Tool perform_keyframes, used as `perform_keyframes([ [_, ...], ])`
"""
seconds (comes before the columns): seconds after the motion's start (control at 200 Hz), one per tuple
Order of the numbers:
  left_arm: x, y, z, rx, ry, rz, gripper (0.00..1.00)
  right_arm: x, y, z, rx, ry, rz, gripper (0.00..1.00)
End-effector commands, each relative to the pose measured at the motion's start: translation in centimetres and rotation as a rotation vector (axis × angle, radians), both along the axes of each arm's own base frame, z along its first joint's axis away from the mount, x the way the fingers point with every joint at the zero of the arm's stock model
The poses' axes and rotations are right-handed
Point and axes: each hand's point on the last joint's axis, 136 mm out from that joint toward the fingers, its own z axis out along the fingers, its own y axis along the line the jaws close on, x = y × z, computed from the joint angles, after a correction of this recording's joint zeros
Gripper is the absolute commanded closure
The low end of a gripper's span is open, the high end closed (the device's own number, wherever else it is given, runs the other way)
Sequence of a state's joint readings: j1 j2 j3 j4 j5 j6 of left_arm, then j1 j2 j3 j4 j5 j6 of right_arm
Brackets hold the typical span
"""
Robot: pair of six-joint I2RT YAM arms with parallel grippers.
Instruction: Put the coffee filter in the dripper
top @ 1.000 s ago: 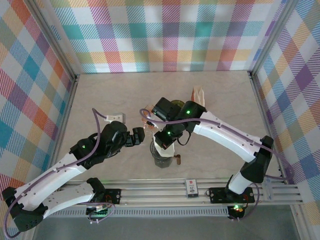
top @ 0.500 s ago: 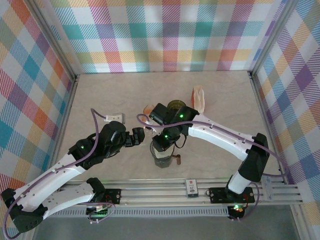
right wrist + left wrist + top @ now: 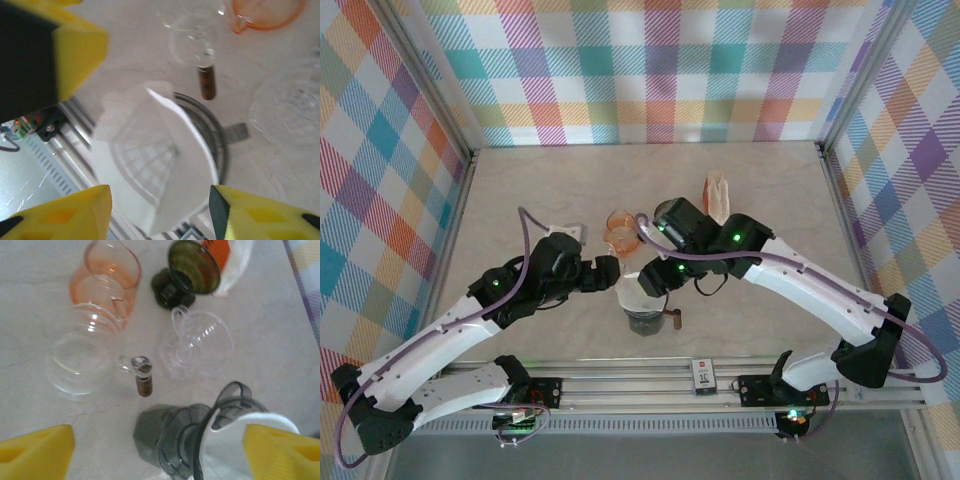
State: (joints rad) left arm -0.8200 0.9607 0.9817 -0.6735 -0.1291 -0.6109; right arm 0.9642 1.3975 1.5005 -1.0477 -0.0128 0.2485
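A smoky grey dripper [image 3: 172, 440] stands near the table's front edge [image 3: 647, 320]. The white coffee filter [image 3: 160, 165] sits in it, spread open and leaning, with its edge above the rim [image 3: 634, 291]. My right gripper [image 3: 160, 220] hangs open just above, its yellow fingertips [image 3: 265, 215] on either side of the filter and apart from it. My left gripper [image 3: 159, 452] is open too, with the dripper low between its widely spaced pads [image 3: 35, 450]. It is just left of the dripper [image 3: 608, 280].
Behind the dripper lie a clear glass server [image 3: 80, 357] with a brown handle [image 3: 143, 386], an orange glass jug [image 3: 111, 270], a clear plastic dripper [image 3: 200, 342] and a dark green dripper [image 3: 192, 267]. A filter packet [image 3: 718, 195] lies further back. The metal rail [image 3: 700, 385] runs along the front.
My right gripper has opened, let go of the filter and drawn back to the right. My left arm has moved in toward the dripper, its jaws narrowing a little.
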Motion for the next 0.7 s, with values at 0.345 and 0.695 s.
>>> perform_keyframes([
  [0.345, -1.4, -3.6, -2.8, -0.055, 0.160, -0.146, 0.70, 0.8, -1.5, -5.2, -0.106, 0.066, -0.081, 0.65],
  [0.695, -1.3, -3.7, -4.3, -0.046, 0.178, -0.138, 0.74, 1.0, -1.2, -7.0, -0.133, 0.092, -0.080, 0.44],
])
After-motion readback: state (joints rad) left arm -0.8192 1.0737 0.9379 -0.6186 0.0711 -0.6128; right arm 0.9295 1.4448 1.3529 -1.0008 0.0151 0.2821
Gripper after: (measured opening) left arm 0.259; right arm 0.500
